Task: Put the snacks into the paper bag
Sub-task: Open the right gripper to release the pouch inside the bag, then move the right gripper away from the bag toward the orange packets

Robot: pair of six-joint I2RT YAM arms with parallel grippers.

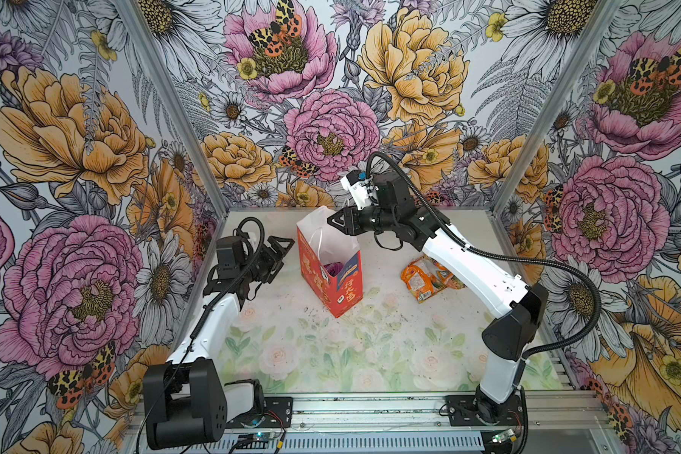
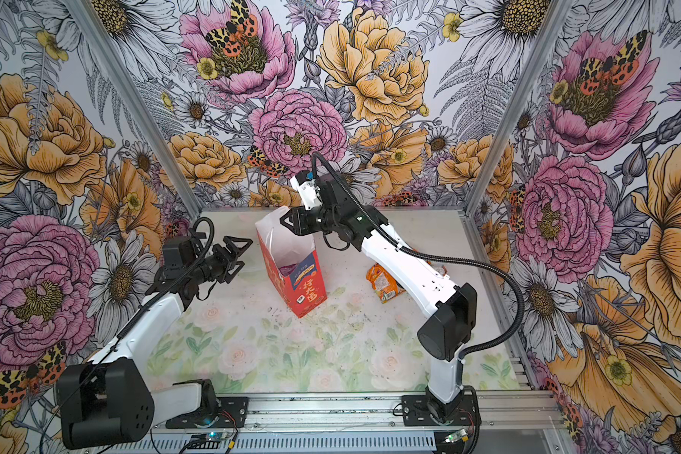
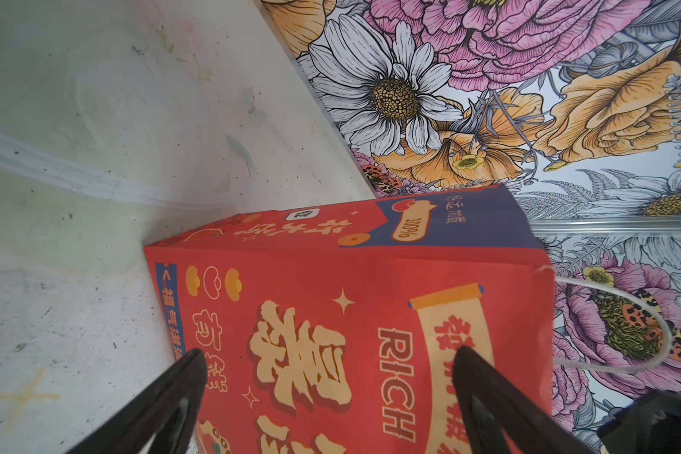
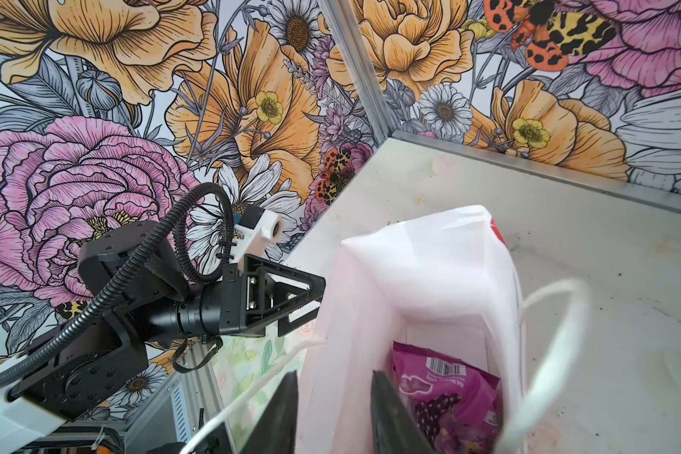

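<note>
Snacks outside, the orange packets (image 1: 425,277), lie lower right of the right gripper (image 1: 335,221), under its arm; its jaws stand slightly parted, empty, over the paper bag (image 1: 315,275); left gripper (image 1: 286,251) gapes.

Right arm (image 1: 473,268) over orange packets (image 1: 418,277)

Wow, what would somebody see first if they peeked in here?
Giant painted flowers on the walls jump out first, all around the table. Then the tall red paper bag standing mid-table, with a purple packet lying at its bottom. The right end effector hangs at the bag's mouth; orange packets lie on the table, partly hidden by that arm.
</note>
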